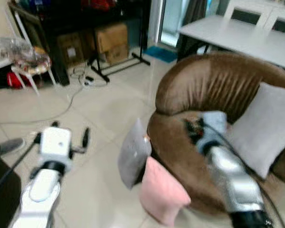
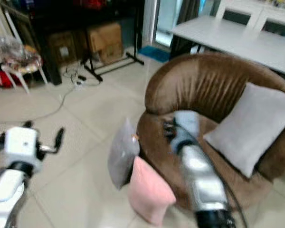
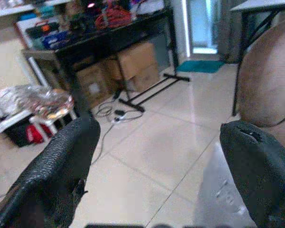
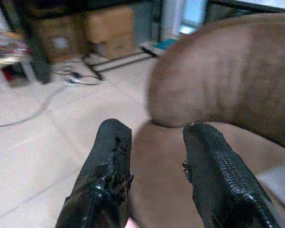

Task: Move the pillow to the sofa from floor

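Two pillows stand on the tiled floor, leaning against the front of the brown round sofa (image 1: 213,85): a grey pillow (image 1: 133,154) and a pink pillow (image 1: 162,191) just in front of it. A larger grey pillow (image 1: 266,127) rests on the sofa seat against the backrest. My right gripper (image 1: 194,129) reaches over the sofa seat, open, with nothing between its fingers (image 4: 111,156). My left gripper (image 1: 61,135) hovers over the bare floor to the left of the pillows, open wide and empty.
A white table (image 1: 237,33) stands behind the sofa. At the back left are a black rack with cardboard boxes (image 1: 109,40), loose cables (image 1: 80,80) on the floor and a small stool (image 1: 31,64) with a bag. Open tiles lie between me and the pillows.
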